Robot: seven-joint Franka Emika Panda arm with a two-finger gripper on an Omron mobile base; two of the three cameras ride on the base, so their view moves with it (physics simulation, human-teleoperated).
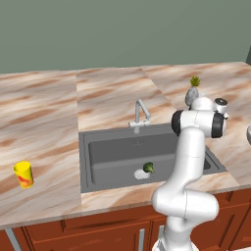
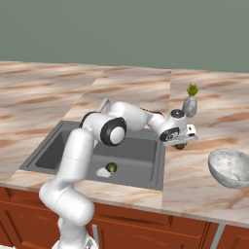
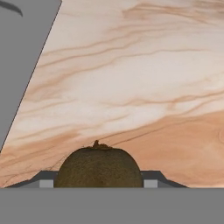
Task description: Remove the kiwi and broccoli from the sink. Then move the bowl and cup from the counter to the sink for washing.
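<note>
The brown kiwi [image 3: 98, 168] sits between my two fingertips, and my gripper [image 2: 181, 144] is shut on it, low over the counter [image 3: 131, 87] just right of the sink [image 2: 131, 151]. Whether the kiwi touches the marble I cannot tell. The green broccoli [image 1: 148, 167] lies in the sink [image 1: 112, 152] near the round drain, also the broccoli [image 2: 111, 168]. On the counter far left of the sink stands the yellow cup [image 1: 23, 174]. The whitish-grey bowl [image 2: 229, 168] rests on the counter to the right of my hand.
A grey vase with a green tuft [image 2: 190, 103] stands just behind my hand. The silver tap [image 1: 139, 115] rises at the sink's back rim. My arm reaches across the sink's right half. Reddish-brown cabinets run below the counter's front edge.
</note>
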